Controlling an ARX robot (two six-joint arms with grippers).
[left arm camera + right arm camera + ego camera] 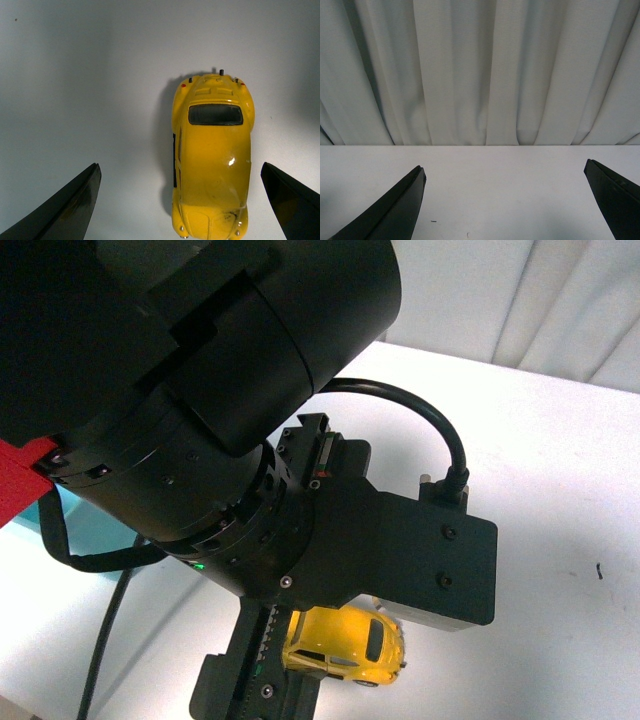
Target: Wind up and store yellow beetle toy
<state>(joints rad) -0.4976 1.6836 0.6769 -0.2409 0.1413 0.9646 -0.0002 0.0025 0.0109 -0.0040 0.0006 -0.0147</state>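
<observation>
My left gripper, fingers spread wide, hangs over the yellow toy car, which stands on its wheels on the white table, touching neither finger. My right gripper, likewise apart, faces the same table. Beyond it hangs a pale pleated curtain.

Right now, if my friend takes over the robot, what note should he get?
Left pincer: open, above the yellow beetle toy, jaws either side, not touching it.
Right pincer: open, empty, facing a curtain.
Toy: on its wheels on the white table.
Done: nothing visible; toy not gripped.
To do: grip it, wind it up, store it.
</observation>
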